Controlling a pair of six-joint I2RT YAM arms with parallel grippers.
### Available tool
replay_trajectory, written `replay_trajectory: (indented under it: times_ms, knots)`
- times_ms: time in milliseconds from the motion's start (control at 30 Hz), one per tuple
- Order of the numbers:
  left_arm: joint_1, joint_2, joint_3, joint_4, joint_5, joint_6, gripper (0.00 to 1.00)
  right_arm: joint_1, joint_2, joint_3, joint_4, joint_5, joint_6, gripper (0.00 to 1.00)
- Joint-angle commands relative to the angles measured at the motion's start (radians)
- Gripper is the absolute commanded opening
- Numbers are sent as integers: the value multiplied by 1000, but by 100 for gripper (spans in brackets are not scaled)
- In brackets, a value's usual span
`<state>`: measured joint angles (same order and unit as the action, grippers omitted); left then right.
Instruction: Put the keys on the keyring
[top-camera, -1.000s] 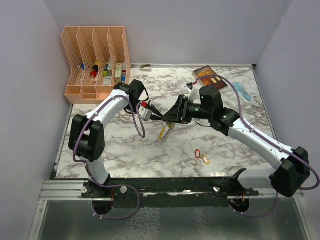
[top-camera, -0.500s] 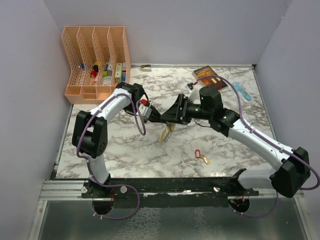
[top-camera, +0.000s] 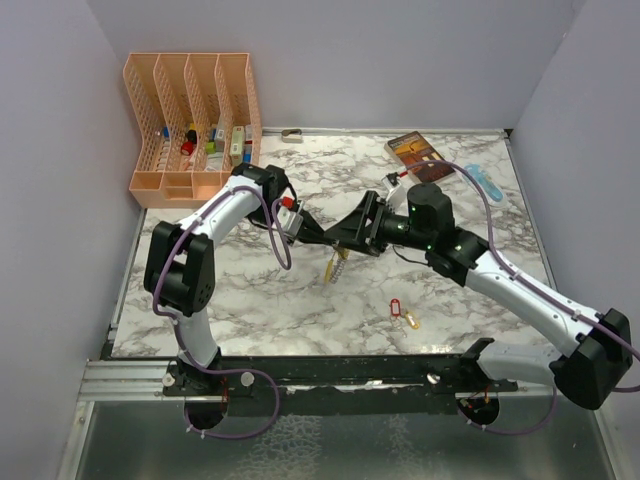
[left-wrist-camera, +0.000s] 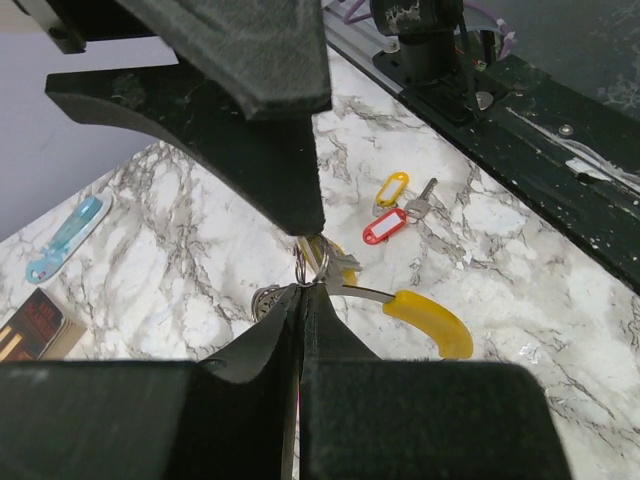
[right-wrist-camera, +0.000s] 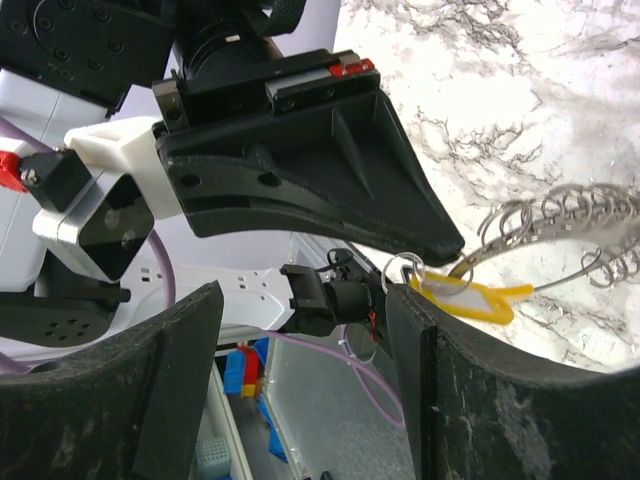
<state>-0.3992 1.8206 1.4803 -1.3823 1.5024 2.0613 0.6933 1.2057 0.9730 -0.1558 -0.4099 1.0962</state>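
Observation:
My left gripper is shut, its tip pinching a small silver ring of the keyring, which hangs below it above the table. The keyring's metal links and curved yellow segment also show in the top view. A yellow tag hangs at the pinched ring. My right gripper is open and faces the left one, with one fingertip right beside the ring. A red-tagged key and an orange-yellow-tagged key lie on the table; both show in the left wrist view.
A peach file organiser stands at the back left. A brown book and a blue plastic object lie at the back right. A small metal item lies by the back wall. The black rail runs along the near edge.
The left gripper moved slightly with the keyring. The right arm's wrist shifted slightly, its gripper still facing the left one. The loose keys have not moved.

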Motion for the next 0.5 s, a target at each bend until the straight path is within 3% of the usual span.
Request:
replay_trajectory:
  times_ms: [0, 200, 467]
  knots:
    - [7, 6, 39, -22, 175, 195, 0, 9, -48, -34, 31, 54, 40, 68]
    - [6, 3, 40, -23, 176, 205, 0, 9, -54, -44, 103, 85, 56, 71]
    - [7, -3, 38, -23, 176, 214, 0, 9, -84, 58, -44, 158, -67, 71]
